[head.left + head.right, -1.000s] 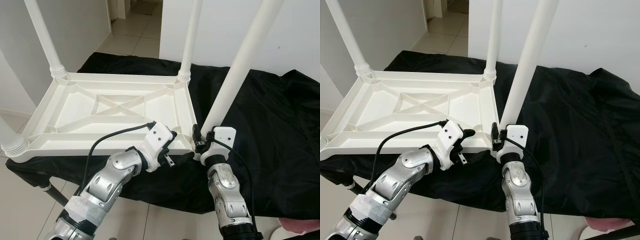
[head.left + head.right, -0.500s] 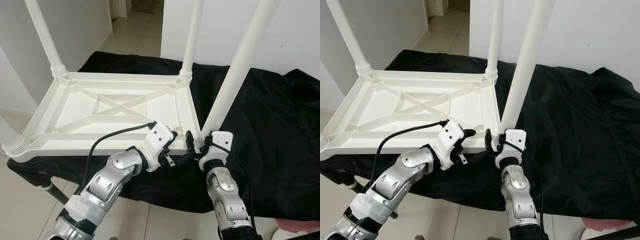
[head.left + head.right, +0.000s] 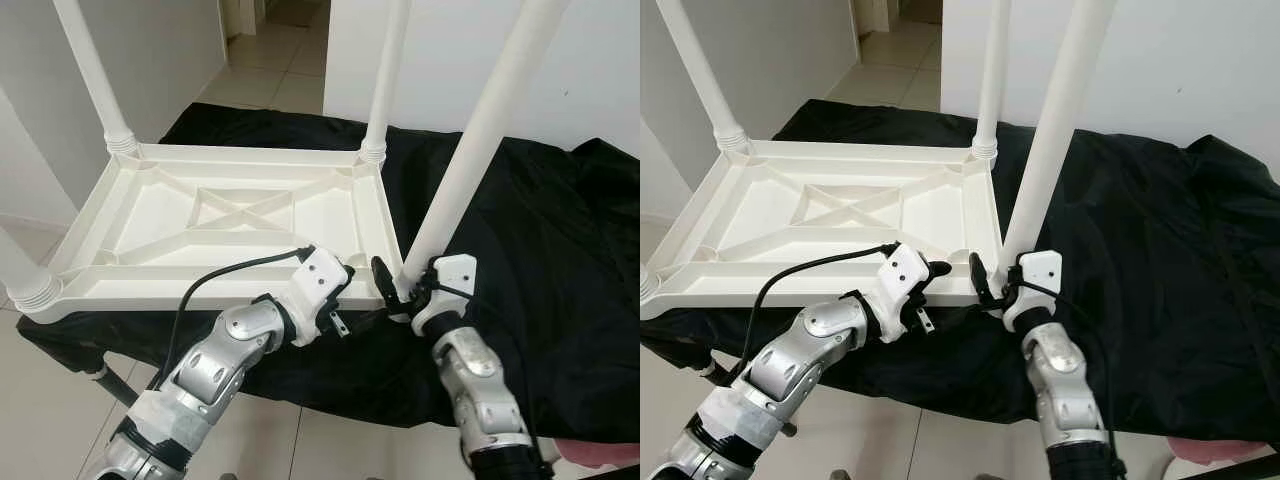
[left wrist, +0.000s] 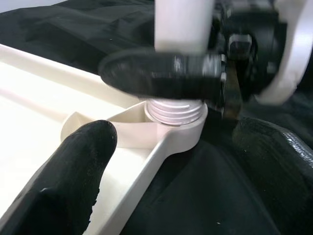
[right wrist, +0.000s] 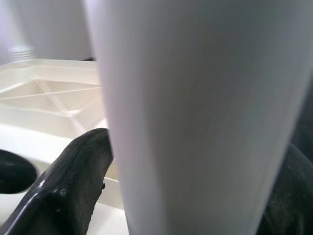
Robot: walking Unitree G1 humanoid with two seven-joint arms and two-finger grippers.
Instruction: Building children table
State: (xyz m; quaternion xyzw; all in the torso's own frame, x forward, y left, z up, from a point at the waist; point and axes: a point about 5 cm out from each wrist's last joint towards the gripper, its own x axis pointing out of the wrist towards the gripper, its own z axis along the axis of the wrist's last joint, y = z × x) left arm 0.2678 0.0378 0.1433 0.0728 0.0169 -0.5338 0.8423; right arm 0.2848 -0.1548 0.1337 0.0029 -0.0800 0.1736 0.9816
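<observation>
Right gripper [image 3: 392, 290] closed around the base of the near-right table leg [image 3: 470, 150], one black finger [image 4: 161, 73] crossing the leg just above its threaded collar [image 4: 176, 111]. Left gripper [image 3: 350, 310] with fingers spread, one finger [image 4: 73, 171] resting over the inner face of the tabletop's rim beside the same corner socket, the other outside the rim over the cloth. The upturned white tabletop [image 3: 200, 215] lies on a black cloth [image 3: 560, 240], with all four legs standing in its corners. The leg leans slightly, and threads remain exposed at the collar, so it is probably not fully seated. Risk: turning a tilted leg could cross-thread it, or the grip could slip on smooth plastic; an unbraced tabletop could rotate on the cloth.
</observation>
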